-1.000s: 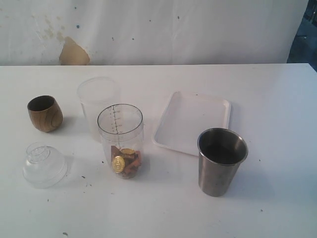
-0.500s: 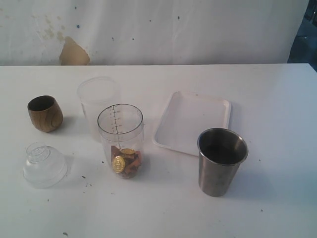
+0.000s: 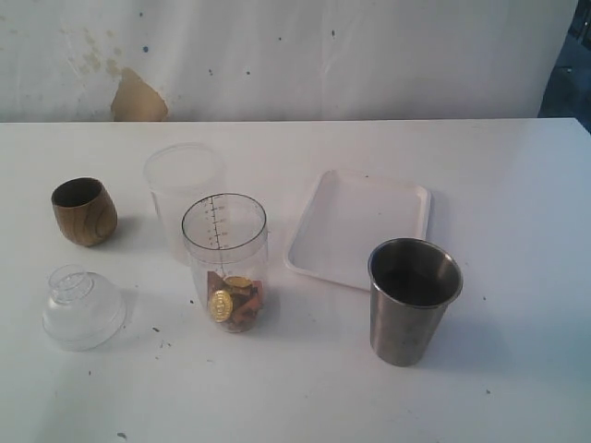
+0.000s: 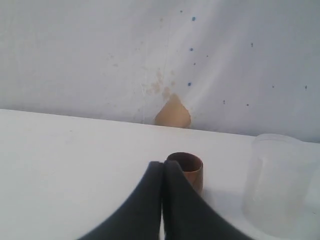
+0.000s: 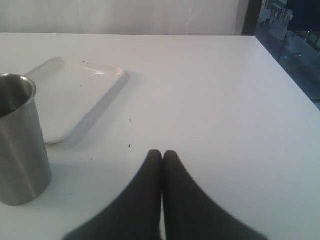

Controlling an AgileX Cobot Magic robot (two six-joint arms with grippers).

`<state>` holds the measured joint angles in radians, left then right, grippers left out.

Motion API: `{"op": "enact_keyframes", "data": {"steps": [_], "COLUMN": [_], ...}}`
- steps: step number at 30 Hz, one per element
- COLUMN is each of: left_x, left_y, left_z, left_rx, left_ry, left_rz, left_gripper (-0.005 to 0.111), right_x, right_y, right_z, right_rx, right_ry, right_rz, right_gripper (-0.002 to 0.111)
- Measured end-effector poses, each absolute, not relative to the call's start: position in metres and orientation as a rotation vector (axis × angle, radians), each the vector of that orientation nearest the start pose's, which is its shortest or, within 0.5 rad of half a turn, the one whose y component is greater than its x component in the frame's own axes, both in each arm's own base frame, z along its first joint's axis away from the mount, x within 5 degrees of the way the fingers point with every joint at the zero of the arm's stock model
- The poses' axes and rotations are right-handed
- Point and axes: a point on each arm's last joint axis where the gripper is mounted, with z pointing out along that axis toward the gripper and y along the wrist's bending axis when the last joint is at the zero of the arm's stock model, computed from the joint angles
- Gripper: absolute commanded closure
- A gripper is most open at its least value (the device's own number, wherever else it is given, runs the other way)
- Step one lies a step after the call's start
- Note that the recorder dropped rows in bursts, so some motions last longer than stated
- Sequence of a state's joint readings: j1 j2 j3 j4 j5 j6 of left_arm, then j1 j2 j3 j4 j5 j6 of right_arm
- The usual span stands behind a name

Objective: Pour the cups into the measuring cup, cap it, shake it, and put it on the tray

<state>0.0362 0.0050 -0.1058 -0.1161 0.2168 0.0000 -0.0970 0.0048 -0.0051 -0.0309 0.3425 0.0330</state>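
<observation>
bright, even light, the white surface [image 3: 517,203] is nearly washed out. steel tumbler [image 3: 414,305] only throws a soft shadow to its right. everything's slightly soft and grainy.

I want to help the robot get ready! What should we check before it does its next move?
1. Measuring cup upright, top open, brown and gold pieces inside: ok.
2. Wooden cup and steel tumbler upright, touching nothing else: ok.
3. Both of those cups emptied: cannot tell, their insides look dark.
4. Clear dome lid lying apart from the cups: ok.
5. Tray with nothing on it: ok.
6. Left claw and right claw open for grabbing: not ok, both are shut and hold nothing.
</observation>
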Motion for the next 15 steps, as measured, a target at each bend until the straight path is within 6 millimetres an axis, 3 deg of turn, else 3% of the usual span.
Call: {"op": "enact_keyframes", "data": {"steps": [6, 11, 15], "left_x": [0.052, 0.056, 0.056], "left_y": [0.0, 0.001, 0.001], "left_z": [0.227, 0.198, 0.194], "left_rx": [-0.094, -0.083, -0.092], "left_ry": [1.589, 1.683, 1.711], "left_rz": [-0.064, -0.04, -0.048], "left_gripper": [0.106, 0.106, 0.106], "right_x": [0.053, 0.053, 0.053], "right_y": [-0.006, -0.006, -0.006], "right_z": [0.184, 0.184, 0.184], "right_rx": [0.099, 0.099, 0.099], "right_ry": [1.824, 1.824, 1.824], "right_rz": [-0.075, -0.075, -0.075], "right_gripper": [0.108, 0.108, 0.108]}}
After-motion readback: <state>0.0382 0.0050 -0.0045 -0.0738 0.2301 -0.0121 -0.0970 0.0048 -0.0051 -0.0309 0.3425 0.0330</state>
